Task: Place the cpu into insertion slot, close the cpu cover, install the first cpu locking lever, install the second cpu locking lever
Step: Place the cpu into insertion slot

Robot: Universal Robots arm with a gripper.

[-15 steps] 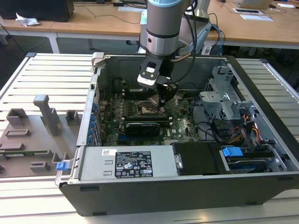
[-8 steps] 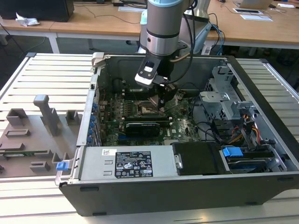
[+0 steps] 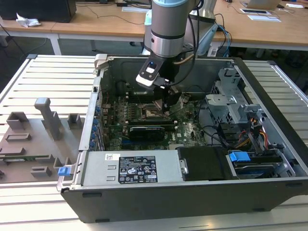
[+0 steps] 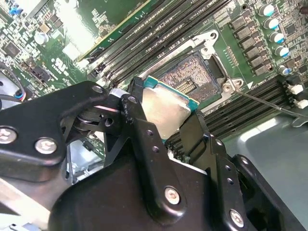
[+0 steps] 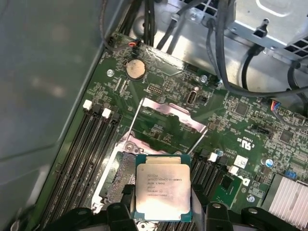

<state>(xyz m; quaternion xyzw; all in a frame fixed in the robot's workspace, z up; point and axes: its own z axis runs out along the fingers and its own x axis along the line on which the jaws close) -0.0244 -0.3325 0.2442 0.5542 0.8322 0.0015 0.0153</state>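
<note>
My gripper [image 5: 162,198] is shut on the cpu [image 5: 162,185], a flat square chip with a silver-grey top, pinched at two opposite edges by black fingers [image 4: 139,125]. The cpu [image 4: 166,111] hangs just above the insertion slot [image 4: 192,74] and overlaps one side of it. The tan-gold contact field [image 5: 122,174] is partly bare beside the chip. The cpu cover [image 5: 168,111], a silver frame, is swung open away from the slot. A thin wire lever [image 4: 269,103] sticks out sideways from the socket corner. In the exterior view the gripper [image 3: 163,105] reaches into the open computer case over the motherboard.
Long black memory slots [image 4: 159,43] flank the socket on both sides. A silver-grey power supply box [image 3: 144,168] lies along the case's near edge, and a metal drive cage [image 3: 231,103] with cables is at the exterior view's right. A grey fixture tray [image 3: 33,139] sits outside the case.
</note>
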